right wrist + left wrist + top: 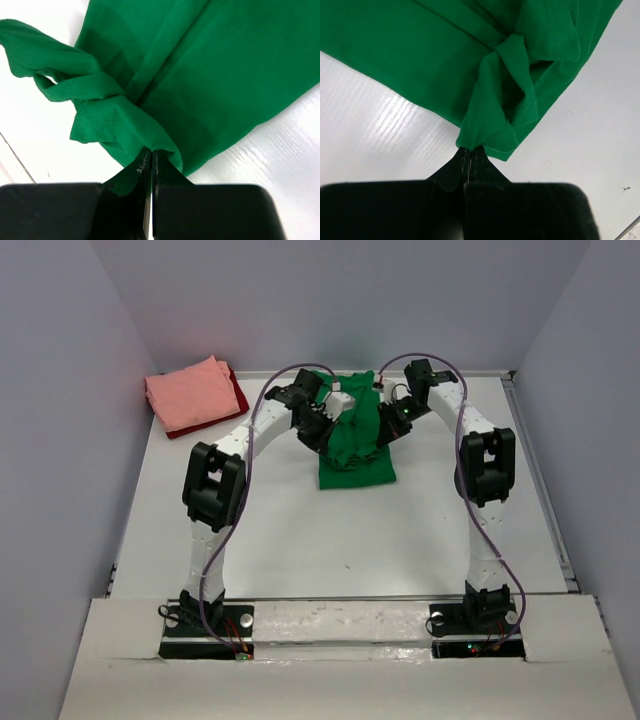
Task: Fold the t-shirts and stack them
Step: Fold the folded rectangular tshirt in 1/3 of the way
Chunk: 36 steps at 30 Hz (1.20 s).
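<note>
Counted three tees. Found one green tee [357, 458] at mid-table, with near part flat on the surface and middle part raised and bunched between two grippers. Pinched at its left side by left gripper [470, 150], with jaws closed tight on a gathered fold of cloth. Pinched at its right side by right gripper [151, 152], with jaws likewise closed on a stitched hem fold. Noted one pink tee [190, 395], folded, at far left corner of table [350, 550], well apart from green tee. Stacked on one dark red tee [240, 392], showing only along right and near edges beneath. Counted two arms, both reaching inward to green tee from either side.
</note>
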Tool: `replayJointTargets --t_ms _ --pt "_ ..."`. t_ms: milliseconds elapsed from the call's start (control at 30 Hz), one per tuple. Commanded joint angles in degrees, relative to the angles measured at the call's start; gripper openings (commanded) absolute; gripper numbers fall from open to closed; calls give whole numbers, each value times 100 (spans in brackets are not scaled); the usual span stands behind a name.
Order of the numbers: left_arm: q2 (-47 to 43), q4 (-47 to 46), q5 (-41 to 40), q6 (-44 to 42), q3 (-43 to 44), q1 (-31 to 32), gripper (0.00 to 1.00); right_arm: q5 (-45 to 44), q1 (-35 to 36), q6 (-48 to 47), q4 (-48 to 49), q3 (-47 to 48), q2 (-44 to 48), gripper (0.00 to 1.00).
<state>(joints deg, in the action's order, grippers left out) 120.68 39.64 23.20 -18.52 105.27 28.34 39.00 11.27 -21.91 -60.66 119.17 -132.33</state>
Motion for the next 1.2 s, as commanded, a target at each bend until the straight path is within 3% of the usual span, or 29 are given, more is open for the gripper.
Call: replayJointTargets --t_ms 0,1167 --pt "-10 18 -105 15 414 -91 0 -7 -37 99 169 361 -73 0" --pt "851 -26 -456 16 916 -109 2 -174 -90 222 310 1064 -855 0"
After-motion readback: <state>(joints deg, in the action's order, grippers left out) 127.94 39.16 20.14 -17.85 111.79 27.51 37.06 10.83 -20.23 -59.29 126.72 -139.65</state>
